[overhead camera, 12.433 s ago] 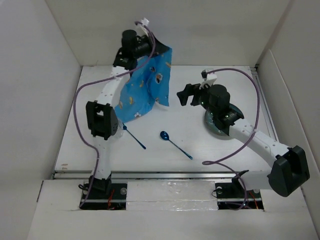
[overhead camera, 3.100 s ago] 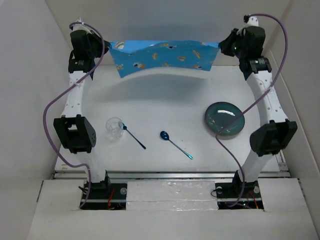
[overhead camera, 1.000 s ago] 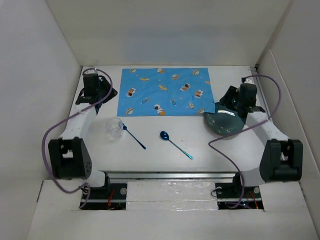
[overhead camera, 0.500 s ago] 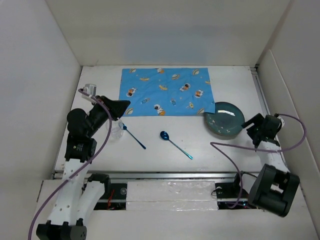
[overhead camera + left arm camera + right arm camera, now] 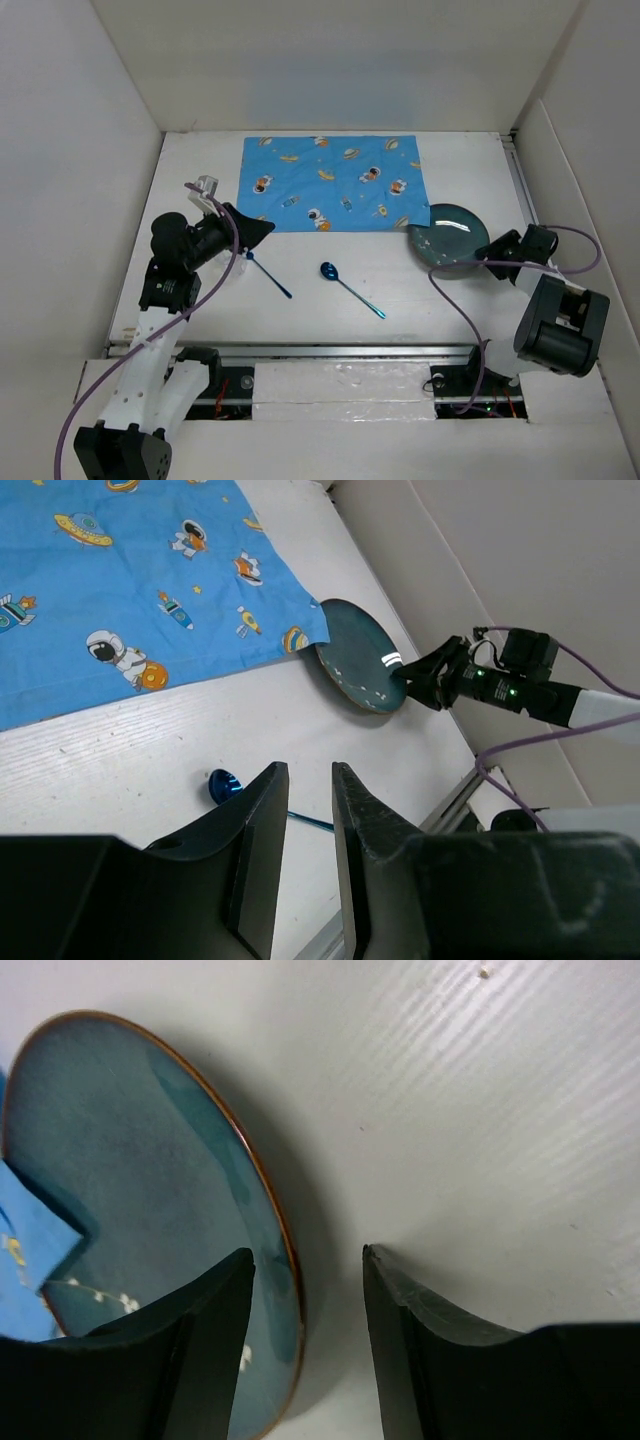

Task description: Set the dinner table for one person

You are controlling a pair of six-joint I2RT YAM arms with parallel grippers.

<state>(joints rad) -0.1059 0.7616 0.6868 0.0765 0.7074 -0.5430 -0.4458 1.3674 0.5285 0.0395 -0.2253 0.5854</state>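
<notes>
Straddled with unclenched right tool [image 5: 307, 1255] the rim, likely best hold, of stiff, slick, breakable plate [image 5: 130, 1210] on counter [image 5: 480, 1110]; left tool [image 5: 308, 770] parted, empty.

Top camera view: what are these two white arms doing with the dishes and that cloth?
They are setting a place for one on the white dinner table. A blue rectangular cartoon-print cloth placemat lies flat at the far side, one corner overlapping a round teal ceramic plate. The right gripper has open jaws astride that plate's right rim, not closed. The left gripper hovers empty near a thin blue metal utensil, with a blue metal spoon beside it.
</notes>
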